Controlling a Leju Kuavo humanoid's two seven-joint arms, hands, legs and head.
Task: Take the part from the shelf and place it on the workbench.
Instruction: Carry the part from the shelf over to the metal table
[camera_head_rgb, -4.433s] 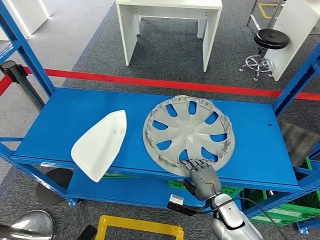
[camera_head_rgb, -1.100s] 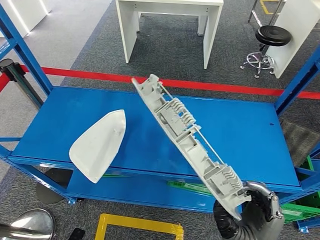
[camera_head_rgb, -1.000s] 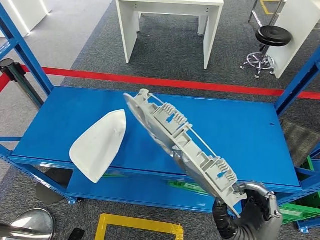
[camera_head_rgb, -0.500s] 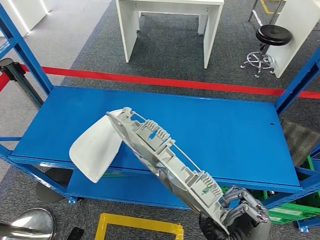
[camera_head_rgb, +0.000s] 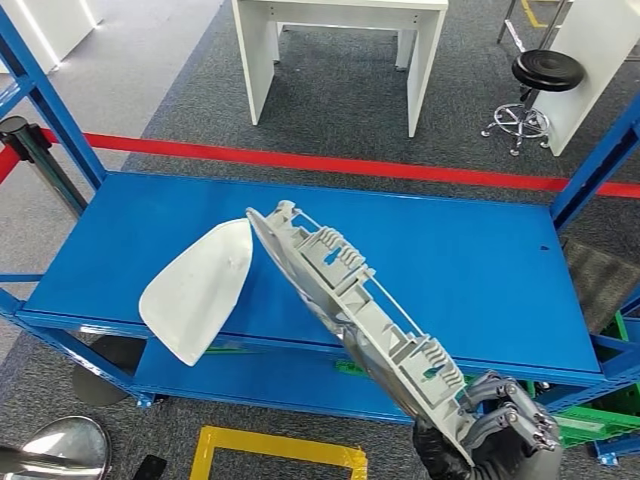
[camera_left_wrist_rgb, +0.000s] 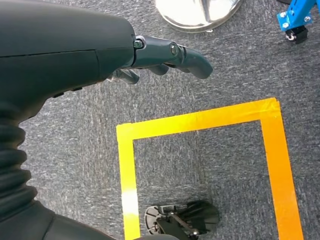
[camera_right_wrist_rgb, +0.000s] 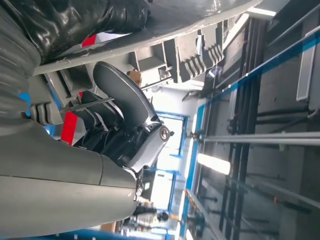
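The grey hubcap (camera_head_rgb: 355, 320) hangs edge-on above the blue shelf (camera_head_rgb: 468, 270), tilted, its ribbed back clips facing me. My right hand (camera_head_rgb: 498, 435) grips its lower rim at the bottom right of the head view. In the right wrist view the fingers wrap the hubcap's clip rim (camera_right_wrist_rgb: 181, 50). My left hand (camera_left_wrist_rgb: 113, 55) hangs over grey carpet with its fingers stretched out and nothing in it.
A white shell-shaped part (camera_head_rgb: 198, 288) lies on the shelf's left half. Beyond the shelf run a red floor line (camera_head_rgb: 423, 170), a white workbench (camera_head_rgb: 340, 50) and a black stool (camera_head_rgb: 537, 85). Yellow floor tape (camera_left_wrist_rgb: 196, 120) marks a square below me.
Lifted flat from the shelf 4.4 s ago, the hubcap now stands edge-on in my right hand. Over the last second it swung down-left toward the white part, then back up and right a little.
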